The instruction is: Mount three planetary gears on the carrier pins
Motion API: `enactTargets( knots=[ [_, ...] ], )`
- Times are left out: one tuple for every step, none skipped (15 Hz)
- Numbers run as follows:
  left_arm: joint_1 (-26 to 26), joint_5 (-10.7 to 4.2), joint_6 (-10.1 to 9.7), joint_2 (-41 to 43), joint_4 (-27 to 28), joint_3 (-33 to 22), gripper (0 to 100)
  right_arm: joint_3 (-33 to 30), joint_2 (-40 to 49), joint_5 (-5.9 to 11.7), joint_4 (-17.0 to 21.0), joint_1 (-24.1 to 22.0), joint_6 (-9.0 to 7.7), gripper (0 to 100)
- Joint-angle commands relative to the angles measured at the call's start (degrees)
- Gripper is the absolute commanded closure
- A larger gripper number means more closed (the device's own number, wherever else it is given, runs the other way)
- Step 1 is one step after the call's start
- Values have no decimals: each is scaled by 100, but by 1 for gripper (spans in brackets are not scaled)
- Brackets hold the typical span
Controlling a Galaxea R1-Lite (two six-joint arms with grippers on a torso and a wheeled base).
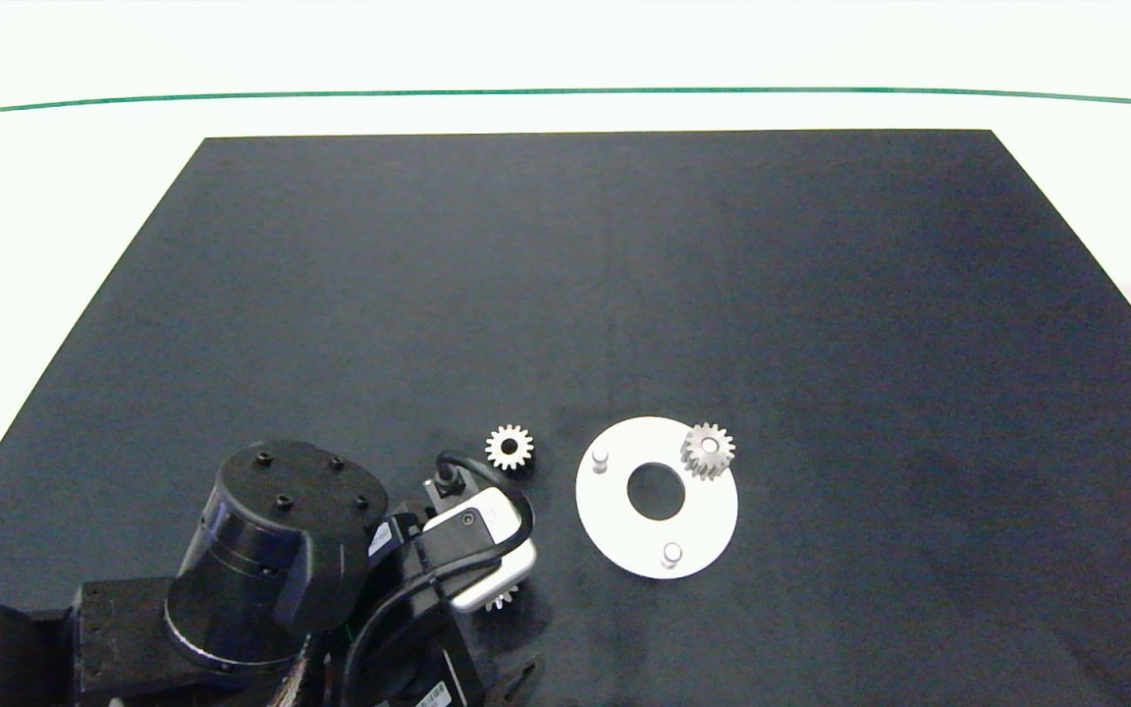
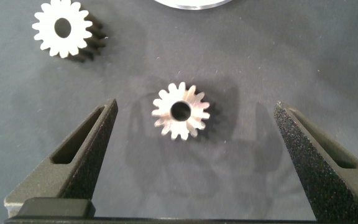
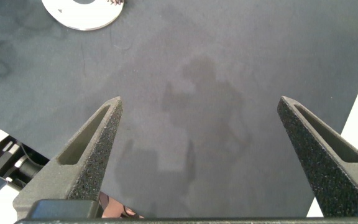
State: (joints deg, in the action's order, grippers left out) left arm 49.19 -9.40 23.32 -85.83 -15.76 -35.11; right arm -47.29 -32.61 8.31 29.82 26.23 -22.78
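1. Left gripper [image 2: 194, 158] hangs released, fingers spread either side of a loose planetary gear [image 2: 180, 111] lying flat on the black mat [image 1: 821, 295], near the white carrier disc [image 1: 615, 511]
2. Second loose gear [image 1: 510, 447] just beside the disc; third gear [image 1: 709, 450] sits on one carrier pin; pins [image 1: 600, 458] and [image 1: 671, 554] bare
3. Right gripper [image 3: 197, 162] released, empty, away from the disc
4. Risk: thin flat gear may slip or tip as fingers close; a tilted bore would jam on a pin

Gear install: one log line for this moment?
mounted: one gear | left gripper: open over loose gear | right gripper: open, idle | free pins: two
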Motion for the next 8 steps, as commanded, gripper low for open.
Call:
enactTargets(
  knots=[
    [3, -9, 15, -276, -41, -57, 0, -9, 9, 4, 15, 5, -16, 0],
    [3, -9, 15, -294, -41, -84, 0, 0, 9, 4, 15, 5, -16, 0],
    [-6, -9, 15, -320, -41, -128, 0, -9, 9, 4, 15, 5, -16, 0],
    [-6, -9, 15, -390, -41, -145, 0, -9, 9, 4, 15, 5, -7, 0],
    [-6, -9, 15, -408, -41, -145, 0, -9, 18, 4, 15, 5, -7, 0],
    [-6, -9, 15, -408, -41, -128, 0, -9, 44, 4, 15, 5, -16, 0],
    [-6, -9, 15, -417, -41, -145, 0, -9, 62, 4, 15, 5, -7, 0],
    [-15, -1, 15, -443, -50, -154, 0, -9, 79, 4, 15, 5, -7, 0]
  ],
)
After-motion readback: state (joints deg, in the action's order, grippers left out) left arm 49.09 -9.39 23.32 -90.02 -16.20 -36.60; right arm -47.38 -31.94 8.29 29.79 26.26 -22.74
